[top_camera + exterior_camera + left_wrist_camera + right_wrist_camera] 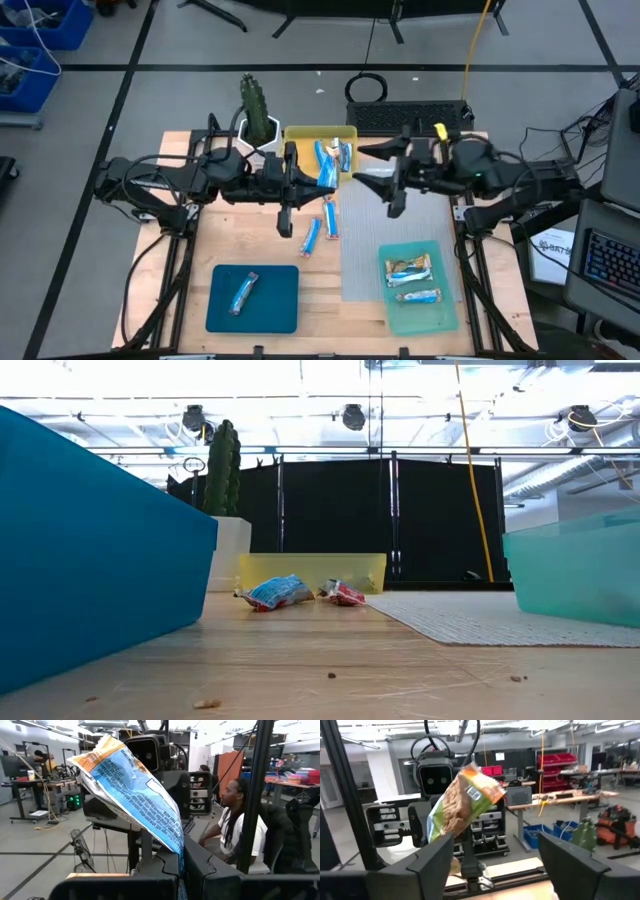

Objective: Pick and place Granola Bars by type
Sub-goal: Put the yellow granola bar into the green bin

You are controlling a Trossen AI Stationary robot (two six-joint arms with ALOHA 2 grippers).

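One blue-and-white bar [131, 790] stands pinched in the left hand [287, 190], lifted over the tabletop [320, 290]; two more bars [320, 232] lie just below it; two sit in the yellow tray [305, 138] beside it; one in the dark blue tray [220, 300]; at least three in the light teal tray [440, 310]; the right hand [392, 183] is spread apart, though the tan bar [465, 800] seen before it may belong to the other hand; hard to tell.
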